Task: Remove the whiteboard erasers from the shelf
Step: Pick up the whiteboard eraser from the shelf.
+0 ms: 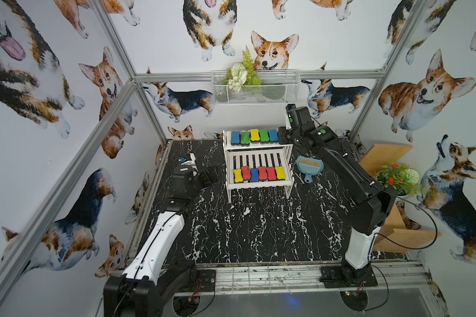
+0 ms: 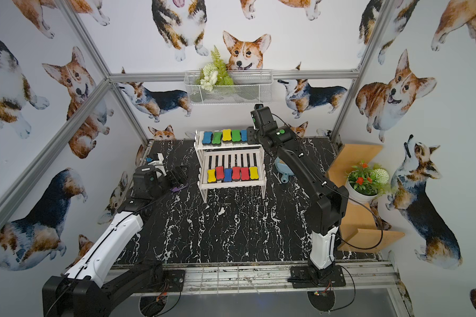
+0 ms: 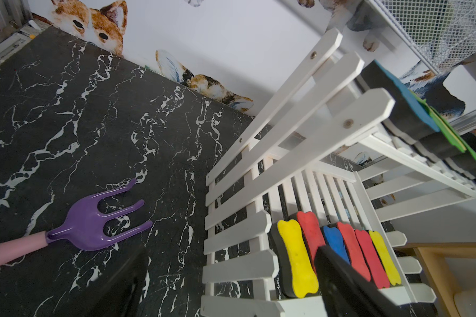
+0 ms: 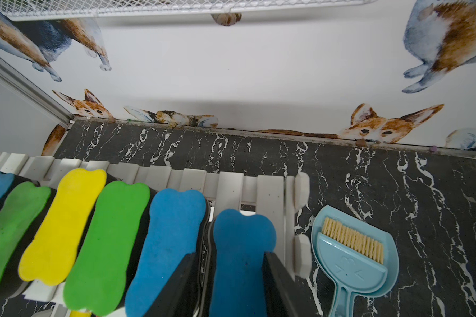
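Observation:
The white slatted shelf (image 1: 256, 145) stands at the back of the black marble table. Its top tier holds a row of whiteboard erasers (image 1: 254, 135) in blue, green and yellow. My right gripper (image 4: 229, 255) is at the right end of that row, its jaws pressed on both sides of a dark blue eraser (image 4: 242, 233); in a top view the gripper (image 1: 280, 134) hides this eraser. The lower tier carries several more erasers (image 1: 259, 173) in yellow, red and blue. My left gripper (image 3: 234, 288) hangs open beside the shelf's left end (image 1: 210, 175), holding nothing.
A light-blue dustpan with brush (image 1: 309, 166) lies just right of the shelf. A purple hand rake (image 3: 99, 219) lies on the table by the left gripper. A wire basket (image 1: 256, 87) hangs on the back wall. A tan wooden shelf (image 1: 382, 156) with a potted plant (image 1: 399, 178) stands at the right.

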You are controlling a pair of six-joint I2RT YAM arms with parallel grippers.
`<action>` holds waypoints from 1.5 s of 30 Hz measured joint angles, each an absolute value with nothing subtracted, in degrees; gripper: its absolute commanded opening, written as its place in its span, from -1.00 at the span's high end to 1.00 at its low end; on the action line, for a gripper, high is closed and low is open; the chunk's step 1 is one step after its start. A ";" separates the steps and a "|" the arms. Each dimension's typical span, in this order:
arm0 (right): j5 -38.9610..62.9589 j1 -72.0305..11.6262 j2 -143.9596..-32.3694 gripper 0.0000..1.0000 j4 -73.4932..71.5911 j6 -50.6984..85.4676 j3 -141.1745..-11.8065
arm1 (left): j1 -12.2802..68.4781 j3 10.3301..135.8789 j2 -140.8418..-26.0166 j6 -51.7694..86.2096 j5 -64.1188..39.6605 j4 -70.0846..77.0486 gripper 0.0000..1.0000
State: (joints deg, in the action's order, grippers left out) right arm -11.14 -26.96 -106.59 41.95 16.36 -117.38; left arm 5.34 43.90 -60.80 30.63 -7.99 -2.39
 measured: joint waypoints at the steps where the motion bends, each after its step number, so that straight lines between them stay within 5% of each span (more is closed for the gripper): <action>1: -11.11 -26.96 -106.43 0.02 41.95 16.36 -117.38 | 5.34 43.90 -60.84 30.63 -7.99 -2.39 -0.99; 29: -10.87 -26.13 -106.17 0.03 40.99 16.34 -115.11 | 5.37 43.86 -61.19 30.63 -7.94 -2.39 -0.99; 45: -11.46 -26.92 -103.96 0.27 41.15 16.64 -117.95 | 5.39 43.79 -60.38 30.59 -7.25 -2.42 -0.99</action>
